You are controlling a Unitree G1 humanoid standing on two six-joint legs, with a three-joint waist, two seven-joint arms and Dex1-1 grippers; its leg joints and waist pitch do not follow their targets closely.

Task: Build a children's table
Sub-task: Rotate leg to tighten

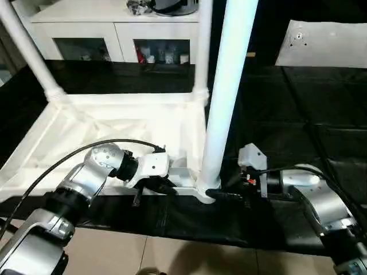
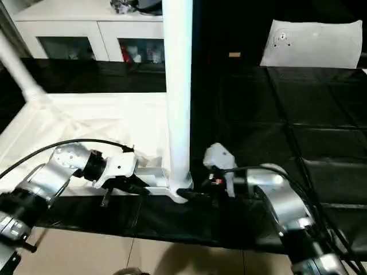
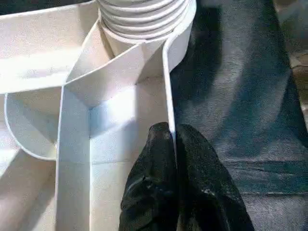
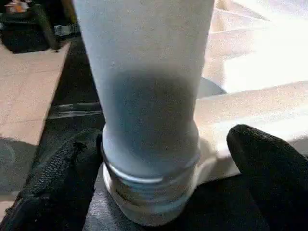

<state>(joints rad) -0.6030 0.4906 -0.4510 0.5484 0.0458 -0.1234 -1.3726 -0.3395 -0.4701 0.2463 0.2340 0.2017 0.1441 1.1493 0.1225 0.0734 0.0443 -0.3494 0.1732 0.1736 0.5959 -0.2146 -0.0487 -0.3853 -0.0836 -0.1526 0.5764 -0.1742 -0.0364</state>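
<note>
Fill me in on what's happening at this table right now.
The robot is putting legs on an upside-down white tabletop lying on the black work table. Its left claw is shut on the tabletop's side wall near the corner. Its right claw is open around the base of a leg standing in the near corner socket, threads showing. Two more legs stand in the far corners.
</note>
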